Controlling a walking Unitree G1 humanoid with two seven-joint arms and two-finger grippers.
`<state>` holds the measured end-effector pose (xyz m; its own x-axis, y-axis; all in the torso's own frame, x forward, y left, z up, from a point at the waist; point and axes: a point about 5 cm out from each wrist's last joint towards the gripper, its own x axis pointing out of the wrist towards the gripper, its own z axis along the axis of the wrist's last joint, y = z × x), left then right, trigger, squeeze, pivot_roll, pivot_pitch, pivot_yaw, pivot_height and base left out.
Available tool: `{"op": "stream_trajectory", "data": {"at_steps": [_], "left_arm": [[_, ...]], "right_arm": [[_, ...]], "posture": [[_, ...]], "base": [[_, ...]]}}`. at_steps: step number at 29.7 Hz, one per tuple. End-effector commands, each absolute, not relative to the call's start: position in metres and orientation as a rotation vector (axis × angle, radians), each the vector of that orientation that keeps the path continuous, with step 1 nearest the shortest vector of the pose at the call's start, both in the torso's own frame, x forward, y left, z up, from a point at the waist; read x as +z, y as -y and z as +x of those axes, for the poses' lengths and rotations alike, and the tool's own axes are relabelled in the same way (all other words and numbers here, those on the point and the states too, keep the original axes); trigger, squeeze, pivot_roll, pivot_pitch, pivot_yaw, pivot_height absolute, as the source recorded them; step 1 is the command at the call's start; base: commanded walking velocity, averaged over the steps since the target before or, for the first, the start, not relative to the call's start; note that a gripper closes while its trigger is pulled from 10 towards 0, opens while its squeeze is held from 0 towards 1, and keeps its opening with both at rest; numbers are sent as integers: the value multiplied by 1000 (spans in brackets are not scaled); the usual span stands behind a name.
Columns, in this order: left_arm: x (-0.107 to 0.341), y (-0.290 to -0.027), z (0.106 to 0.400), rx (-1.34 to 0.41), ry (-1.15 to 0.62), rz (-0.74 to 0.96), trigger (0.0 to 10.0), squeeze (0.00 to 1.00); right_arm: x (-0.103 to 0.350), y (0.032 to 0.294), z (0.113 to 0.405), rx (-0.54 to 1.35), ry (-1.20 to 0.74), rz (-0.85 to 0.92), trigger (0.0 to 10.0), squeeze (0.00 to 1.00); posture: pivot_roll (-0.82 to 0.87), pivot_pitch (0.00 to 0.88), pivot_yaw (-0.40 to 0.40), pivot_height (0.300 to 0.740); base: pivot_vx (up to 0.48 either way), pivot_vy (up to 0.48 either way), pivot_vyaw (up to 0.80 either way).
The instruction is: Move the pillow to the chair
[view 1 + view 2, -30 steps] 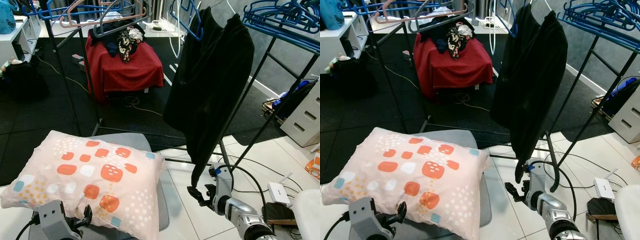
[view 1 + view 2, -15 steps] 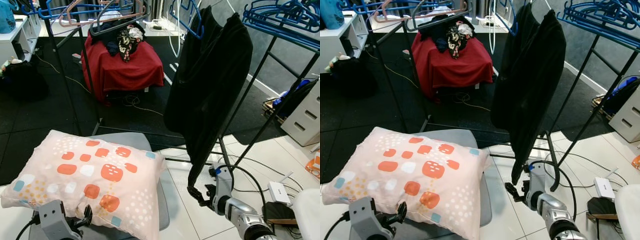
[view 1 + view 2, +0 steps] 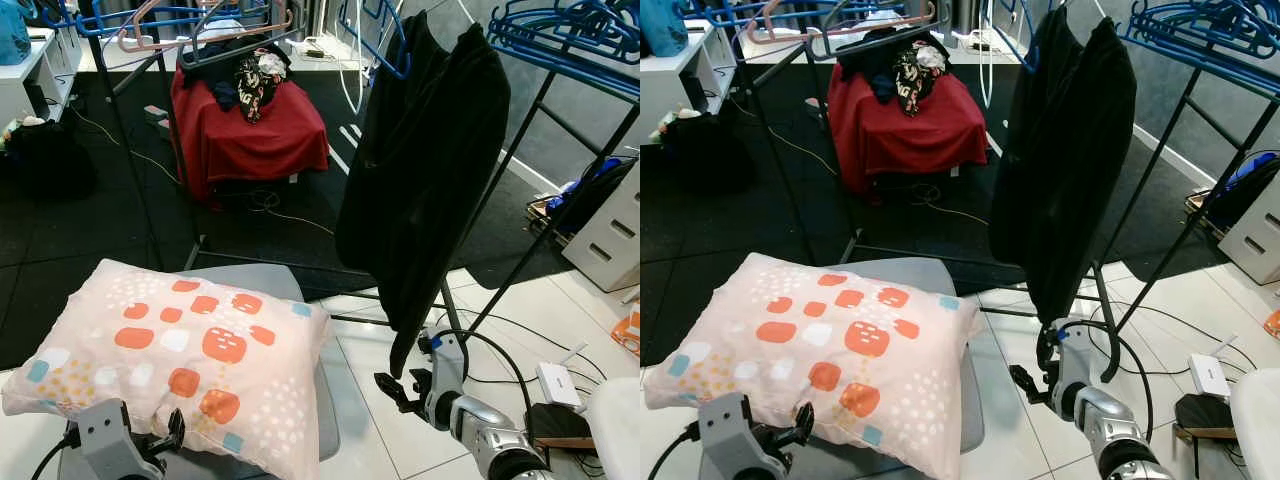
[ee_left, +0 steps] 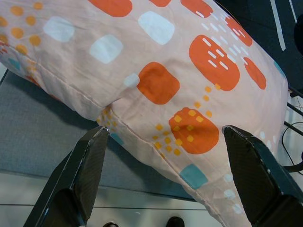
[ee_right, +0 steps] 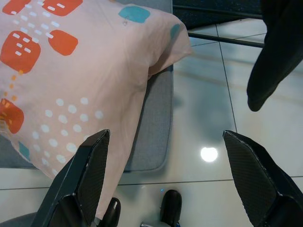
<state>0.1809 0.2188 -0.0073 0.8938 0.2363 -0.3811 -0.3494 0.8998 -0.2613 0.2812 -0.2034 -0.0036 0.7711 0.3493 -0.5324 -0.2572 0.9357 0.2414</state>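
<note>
The pillow [image 3: 175, 360], pale pink with orange, white and teal patches, lies on the grey chair seat [image 3: 262, 281] in front of me, covering most of it and hanging over the seat's near and left edges; grey cushion shows along the far and right edges. My left pincer [image 4: 165, 175] sits low at the near edge of the seat, spread wide, fingers [image 4: 87, 165] on either side of the pillow's near seam without gripping it. My right pincer [image 5: 165, 177] hangs wide open over the white tiled floor [image 5: 208, 123] just off the seat's right edge, holding nothing. A black garment [image 3: 425, 180] hangs from a clothes rack [image 3: 530, 150] above my right arm.
</note>
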Motion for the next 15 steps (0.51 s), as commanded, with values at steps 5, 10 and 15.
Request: {"op": "stream_trajectory", "data": {"at_steps": [5, 10, 15], "left_arm": [[-12, -221, 177, 311, -372, -329, 10000, 0], [-13, -222, 178, 312, -374, -329, 10000, 0], [-13, -222, 178, 311, -373, -329, 10000, 0]], "right_arm": [[0, 205, 284, 320, -596, 159, 10000, 0], [0, 206, 284, 319, -595, 160, 10000, 0], [0, 206, 284, 318, -594, 160, 10000, 0]], "posture": [[15, 66, -107, 740], [15, 68, -107, 740], [15, 69, -106, 740]], "base": [[0, 0, 0], [0, 0, 0], [0, 0, 0]]}}
